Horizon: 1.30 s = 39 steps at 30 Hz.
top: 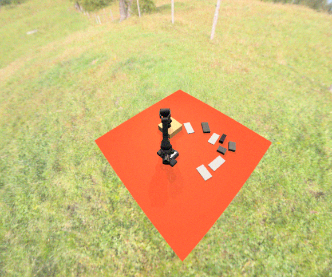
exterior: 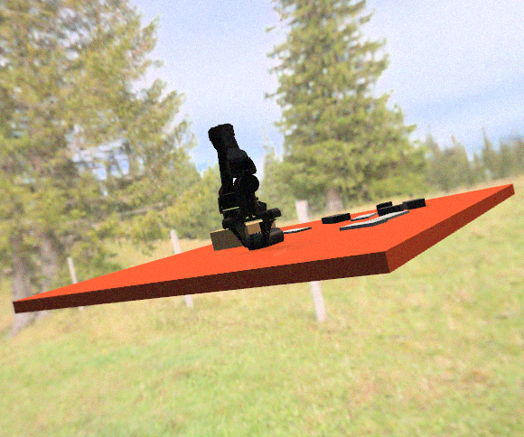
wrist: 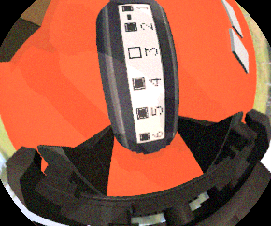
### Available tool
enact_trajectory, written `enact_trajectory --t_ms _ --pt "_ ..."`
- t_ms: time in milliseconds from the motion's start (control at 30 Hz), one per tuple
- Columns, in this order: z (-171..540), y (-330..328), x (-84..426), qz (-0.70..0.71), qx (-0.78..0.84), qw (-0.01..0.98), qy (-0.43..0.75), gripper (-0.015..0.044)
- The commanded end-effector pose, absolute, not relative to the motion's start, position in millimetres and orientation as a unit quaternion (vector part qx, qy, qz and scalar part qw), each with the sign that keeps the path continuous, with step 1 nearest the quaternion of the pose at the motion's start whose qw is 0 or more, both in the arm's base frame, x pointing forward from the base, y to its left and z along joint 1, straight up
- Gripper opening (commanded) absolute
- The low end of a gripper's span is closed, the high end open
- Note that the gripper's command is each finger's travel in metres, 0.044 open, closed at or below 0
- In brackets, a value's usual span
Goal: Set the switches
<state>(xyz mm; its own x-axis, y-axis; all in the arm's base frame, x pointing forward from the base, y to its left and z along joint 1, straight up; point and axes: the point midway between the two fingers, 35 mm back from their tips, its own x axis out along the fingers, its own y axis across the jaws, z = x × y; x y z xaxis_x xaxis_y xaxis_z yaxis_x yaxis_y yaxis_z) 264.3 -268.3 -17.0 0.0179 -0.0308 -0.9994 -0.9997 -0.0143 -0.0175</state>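
On the red bench (top: pixel 178 208) (exterior: pixel 300 258) (wrist: pixel 46 93), my gripper's fingers stand apart near the controller unit (top: pixel 175 154) (exterior: pixel 274 237) (wrist: pixel 110 75), whose label (wrist: pixel 141 67) shows every square filled except an empty three.

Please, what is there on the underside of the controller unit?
A white label, numbered 1 to 6: square 3 empty, the others filled. The unit's top, with its switches, faces away, unseen.
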Motion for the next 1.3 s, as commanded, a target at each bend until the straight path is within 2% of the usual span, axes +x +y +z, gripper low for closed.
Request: enact_trajectory --t_ms 0,300,533,1167,1267 --pt "-17 -268 264 0.491 -0.516 0.493 0.499 0.044" --pt "-16 -266 265 0.491 -0.515 0.493 0.5 0.044" --pt "21 -207 263 0.492 -0.515 0.494 0.498 0.044" --pt "21 -207 263 0.492 -0.515 0.494 0.498 0.044" --pt "23 -208 261 0.474 -0.499 0.517 0.509 0.0361"
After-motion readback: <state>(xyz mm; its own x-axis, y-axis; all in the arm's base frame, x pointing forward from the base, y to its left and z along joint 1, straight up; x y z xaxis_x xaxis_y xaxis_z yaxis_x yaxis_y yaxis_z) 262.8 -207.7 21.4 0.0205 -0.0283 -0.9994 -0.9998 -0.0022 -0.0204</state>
